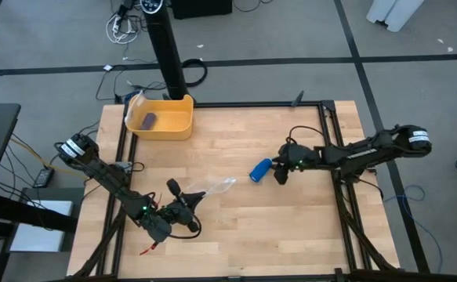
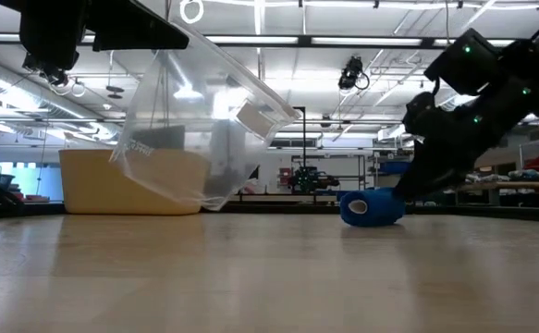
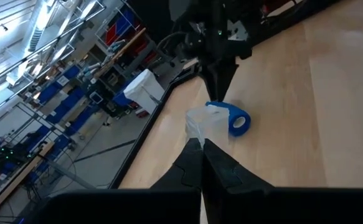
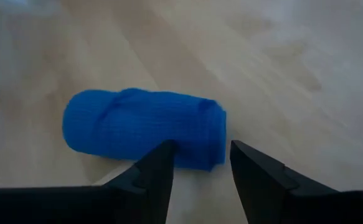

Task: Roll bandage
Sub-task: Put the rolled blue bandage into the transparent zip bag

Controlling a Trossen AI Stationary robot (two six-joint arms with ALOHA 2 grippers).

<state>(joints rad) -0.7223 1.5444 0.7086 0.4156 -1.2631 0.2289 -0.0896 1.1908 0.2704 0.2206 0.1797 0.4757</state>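
Mid-table [image 1: 291, 227], the bandage [image 1: 261, 169] lay rolled, looking soft and light; grab it across the middle. Right gripper [image 4: 197, 163] fingers sat parted at its edge, holding nothing. Left gripper [image 3: 202, 148] pinched the plastic bag [image 2: 190, 129].

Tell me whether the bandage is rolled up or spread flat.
Rolled up: the bandage is a compact blue cylinder lying on its side on the table.
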